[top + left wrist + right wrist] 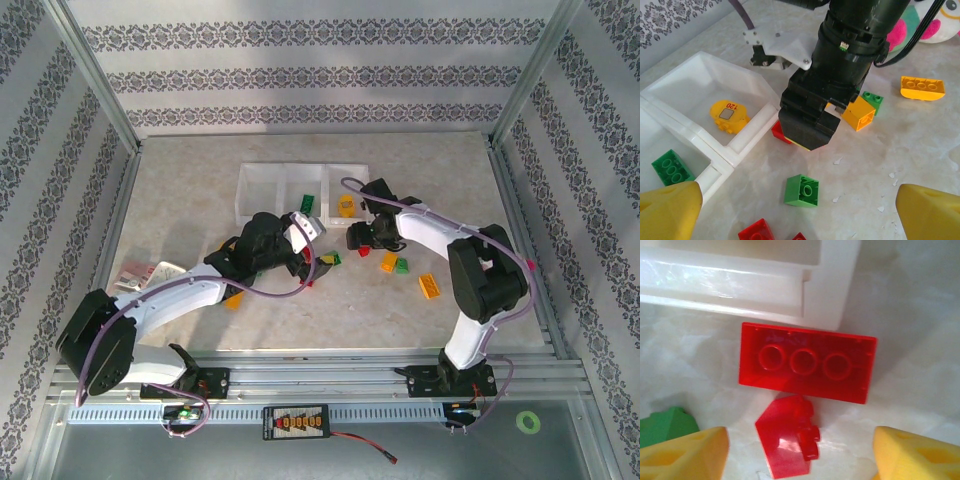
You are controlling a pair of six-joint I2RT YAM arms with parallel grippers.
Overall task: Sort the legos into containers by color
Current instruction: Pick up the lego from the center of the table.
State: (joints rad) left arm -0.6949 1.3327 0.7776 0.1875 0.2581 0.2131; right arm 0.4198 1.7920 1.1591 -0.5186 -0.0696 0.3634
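A: Where is the long red brick [807, 367] now?
B: It lies on the bench [700, 370], hollow side up, under the right pincer [800, 455] and a little ahead of its yellow fingertips [682, 455]. A small red piece [790, 440] lies right between the two fingertips. No finger touches either of them.
A: So this pincer is spread?
B: Yes, the fingers stand apart, one at each side, and they pinch nothing. A green brick [665, 427] shows just beside one fingertip.
A: What is beyond the long brick?
B: A corner of the bins [830, 295], just beside its far long edge. If they touch, I cannot tell.
A: And the left pincer?
B: The left pincer [799, 212] is spread wide also, and it is empty. It hangs near the right one, facing it. The green brick lies just ahead of its fingertips, and a red brick [757, 231] lies between them, at the lower edge of its wrist view.
A: And farther ahead of it?
B: Beside the black body of the right pincer there is an orange-yellow cube [858, 112] with a small green brick [872, 100] just next to it, then a long yellow brick [922, 87], and a plush toy [935, 22] farthest. To the left of this pincer are the bins: one compartment holds a round orange-yellow piece [729, 116], the next one a second green brick [672, 167].
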